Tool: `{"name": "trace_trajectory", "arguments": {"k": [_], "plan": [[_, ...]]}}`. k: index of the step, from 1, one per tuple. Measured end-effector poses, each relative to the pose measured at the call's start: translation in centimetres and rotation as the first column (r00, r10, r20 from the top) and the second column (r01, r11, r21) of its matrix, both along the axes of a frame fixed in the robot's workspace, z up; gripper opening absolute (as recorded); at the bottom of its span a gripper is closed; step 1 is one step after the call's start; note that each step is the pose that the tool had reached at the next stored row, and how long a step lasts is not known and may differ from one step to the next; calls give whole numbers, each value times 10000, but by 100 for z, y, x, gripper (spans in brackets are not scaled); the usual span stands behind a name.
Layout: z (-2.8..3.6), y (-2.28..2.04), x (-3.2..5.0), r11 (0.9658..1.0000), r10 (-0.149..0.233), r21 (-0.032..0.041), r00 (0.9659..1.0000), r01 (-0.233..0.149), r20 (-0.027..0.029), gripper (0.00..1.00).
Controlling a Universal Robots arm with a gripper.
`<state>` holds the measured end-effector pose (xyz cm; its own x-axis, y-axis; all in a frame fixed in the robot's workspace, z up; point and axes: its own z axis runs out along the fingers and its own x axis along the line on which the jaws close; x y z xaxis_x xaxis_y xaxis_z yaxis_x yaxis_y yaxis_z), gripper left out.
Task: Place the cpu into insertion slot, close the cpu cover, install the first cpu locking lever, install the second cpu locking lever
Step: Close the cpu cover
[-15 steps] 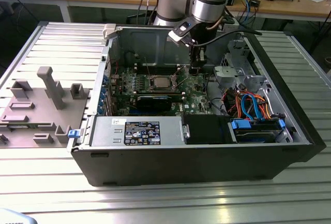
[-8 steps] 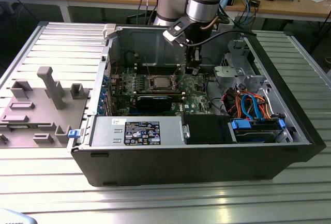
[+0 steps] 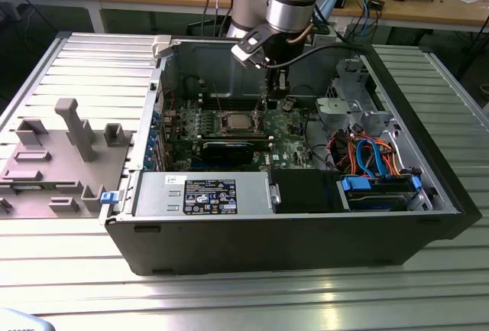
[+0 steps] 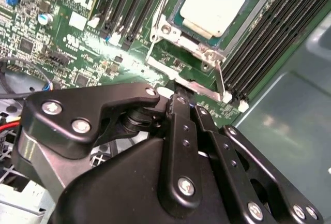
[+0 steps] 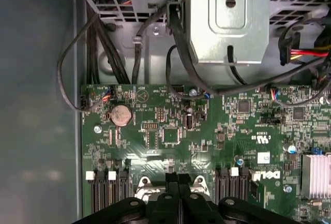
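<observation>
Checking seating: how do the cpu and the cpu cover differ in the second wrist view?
The cpu is a solid, matte pale-grey plate; the cpu cover is an open, shinier metal frame. The cpu sits inside the window; the cpu cover lies around it. Both are silvery and lie flat.

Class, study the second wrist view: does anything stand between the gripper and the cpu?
Nothing bulky does. The cpu is already seated, framed by the cpu cover. Between it and the gripper lie only that cover's near edge and a thin metal lever.
</observation>
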<state>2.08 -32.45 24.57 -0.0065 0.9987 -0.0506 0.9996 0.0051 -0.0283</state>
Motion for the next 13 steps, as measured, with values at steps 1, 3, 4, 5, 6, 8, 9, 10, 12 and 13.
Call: {"name": "trace_trajectory", "arguments": {"k": [1,3,4,5,6,8,9,10,12,13], "plan": [[0,0,-16,10000,0,0,10000,0,1,11],[-1,0,-45,10000,1,0,10000,-1,0,11],[-1,0,-54,10000,2,0,10000,-2,1,11],[-1,0,-64,10000,1,0,10000,-1,1,11],[-1,0,-77,10000,0,0,10000,0,0,11],[-1,0,-99,10000,0,1,10000,0,1,11],[-2,0,-109,10000,0,1,10000,0,0,11],[-2,0,-124,10000,1,0,10000,-1,0,11],[-3,0,-144,10000,1,0,10000,-1,0,11],[-3,0,-152,10000,1,-1,10000,-1,0,11]]}}
